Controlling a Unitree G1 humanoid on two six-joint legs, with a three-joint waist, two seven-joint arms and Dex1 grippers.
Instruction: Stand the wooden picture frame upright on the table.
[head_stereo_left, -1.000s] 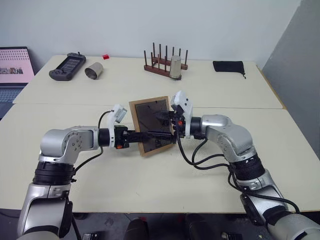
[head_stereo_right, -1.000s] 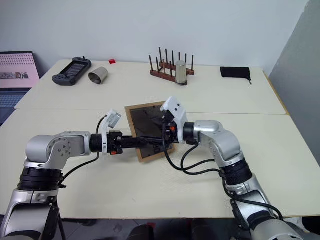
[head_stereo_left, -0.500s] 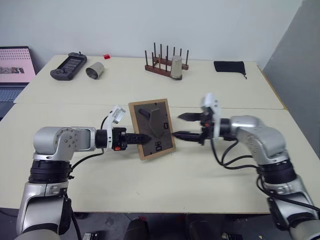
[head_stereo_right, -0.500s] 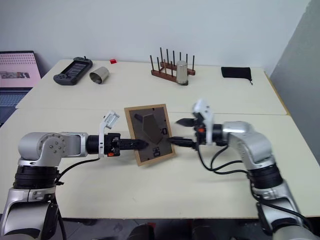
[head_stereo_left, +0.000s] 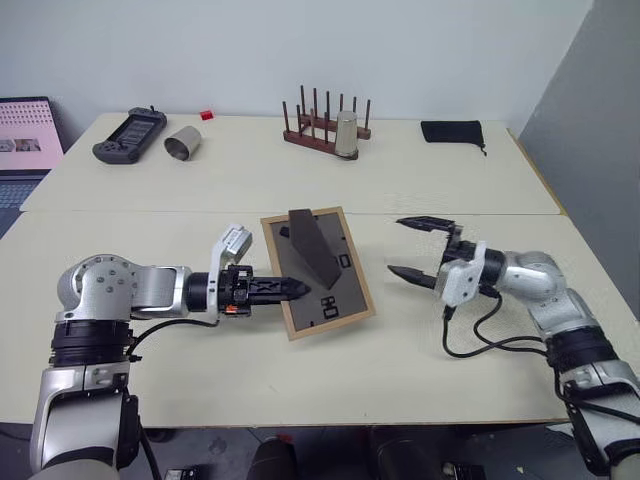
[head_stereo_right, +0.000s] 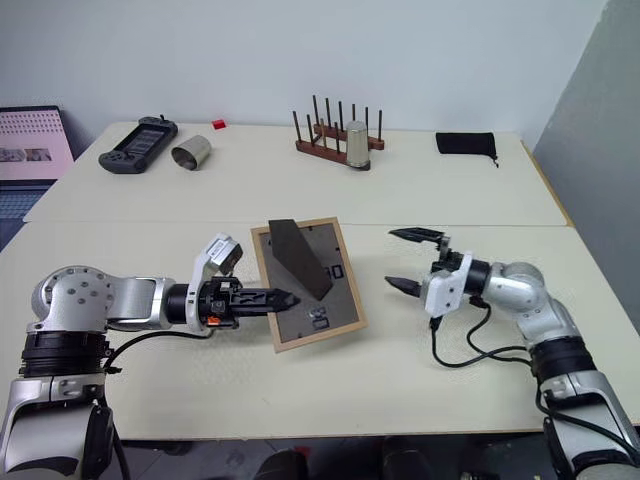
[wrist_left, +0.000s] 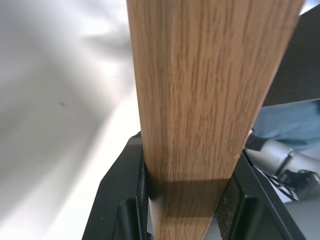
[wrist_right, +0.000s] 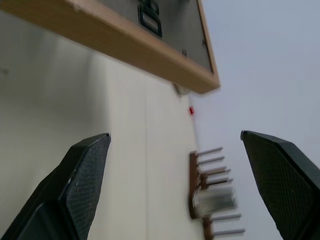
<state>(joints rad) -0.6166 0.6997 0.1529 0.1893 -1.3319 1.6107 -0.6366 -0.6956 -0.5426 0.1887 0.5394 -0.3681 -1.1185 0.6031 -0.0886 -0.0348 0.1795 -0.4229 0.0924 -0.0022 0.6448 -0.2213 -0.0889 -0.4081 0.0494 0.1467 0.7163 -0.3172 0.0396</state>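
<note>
The left gripper (head_stereo_left: 292, 290) is clamped on the left edge of the small rectangular light-wood picture frame (head_stereo_left: 340, 305); the left wrist view shows the wooden edge (wrist_left: 200, 100) pinched between both black fingers (wrist_left: 125, 200). The left arm reaches from the robot's left toward the middle of the table, forearm roughly level, gripper pointing to the right.

The frame is held above the near half of the table, tilted, its dark grey back with black marks facing up and toward the camera. Its black easel stand (head_stereo_left: 312, 245) sticks out from the back. Whether its lower corner touches the tabletop cannot be told.

The right gripper (head_stereo_left: 412, 247) hangs just to the right of the frame, apart from it, with its two black fingers spread wide and nothing between them. It points left toward the frame, and the right forearm comes in from the right with a black cable looped beneath it.

The large pale cream table (head_stereo_left: 300, 380) has a seam running across it behind the frame and a light-wood edge. On the far half stand a reddish-brown wooden peg rack (head_stereo_left: 322, 130) with a metal cup (head_stereo_left: 346, 135) at it, a second metal cup lying on its side (head_stereo_left: 183, 142), a dark handheld game controller (head_stereo_left: 130, 134), a small red block (head_stereo_left: 207, 115) and a black pouch (head_stereo_left: 452, 131). A laptop screen (head_stereo_left: 25, 135) shows at the far left. Behind is a plain pale wall.
</note>
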